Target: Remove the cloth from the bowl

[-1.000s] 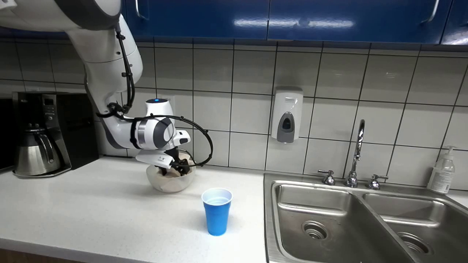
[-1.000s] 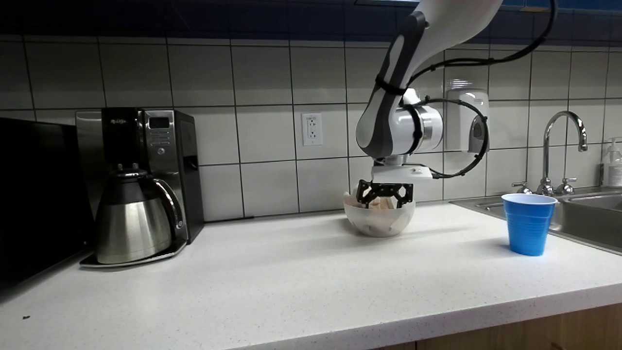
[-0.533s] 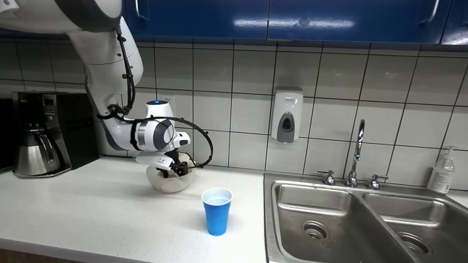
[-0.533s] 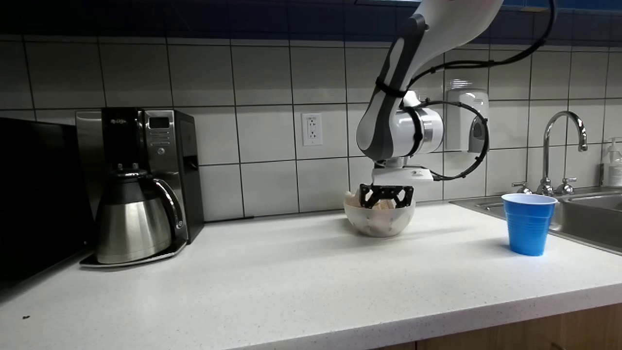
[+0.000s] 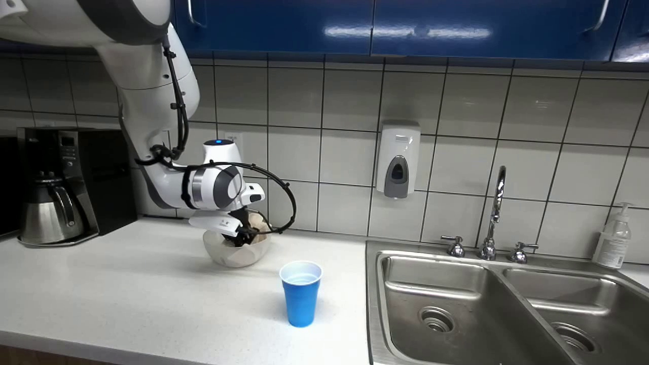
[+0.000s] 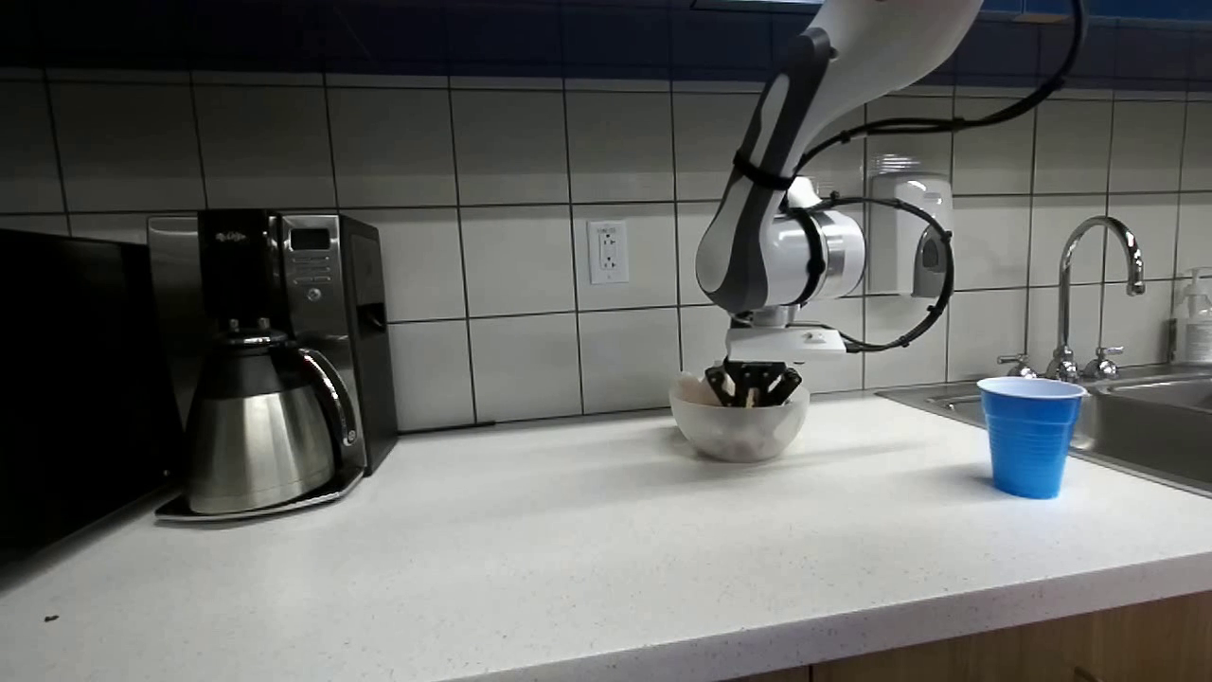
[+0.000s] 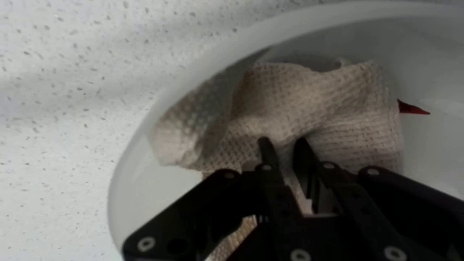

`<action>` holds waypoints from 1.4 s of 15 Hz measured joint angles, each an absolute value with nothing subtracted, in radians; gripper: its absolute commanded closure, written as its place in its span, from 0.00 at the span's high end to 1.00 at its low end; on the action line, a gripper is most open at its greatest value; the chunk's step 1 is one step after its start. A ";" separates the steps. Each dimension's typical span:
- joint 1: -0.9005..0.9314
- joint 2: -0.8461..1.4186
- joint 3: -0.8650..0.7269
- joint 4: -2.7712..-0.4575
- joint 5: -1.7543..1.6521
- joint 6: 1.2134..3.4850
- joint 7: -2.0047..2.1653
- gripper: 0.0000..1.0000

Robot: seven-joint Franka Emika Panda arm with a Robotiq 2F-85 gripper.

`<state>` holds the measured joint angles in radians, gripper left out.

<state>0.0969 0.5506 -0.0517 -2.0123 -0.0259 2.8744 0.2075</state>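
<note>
Nothing legible for you: logo (image 6: 236, 237) on coffee maker (image 6: 317, 322) near back edge of counter (image 6: 568, 559) blurred; label (image 5: 610, 252) on soap bottle (image 5: 616, 234), same edge, too small to read.

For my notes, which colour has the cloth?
Beige; the cloth shows best in the wrist view.

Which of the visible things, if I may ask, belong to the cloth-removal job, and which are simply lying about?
For the job:
beige woven cloth
round whitish translucent bowl holding it
black two-fingered pincer, apparently gripping the cloth

Merely nearby:
blue plastic cup
black-and-steel coffee maker
stainless-steel double sink
white-and-grey wall soap dispenser
clear pump bottle
</note>
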 measured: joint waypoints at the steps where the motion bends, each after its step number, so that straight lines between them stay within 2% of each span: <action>1: 0.095 0.551 -0.052 -2.012 -0.026 2.874 0.207 0.00; 10: 0.093 0.524 -0.069 -2.015 -0.026 2.851 0.206 0.01; 21: 0.094 0.276 -0.090 -2.123 -0.033 2.714 0.206 0.01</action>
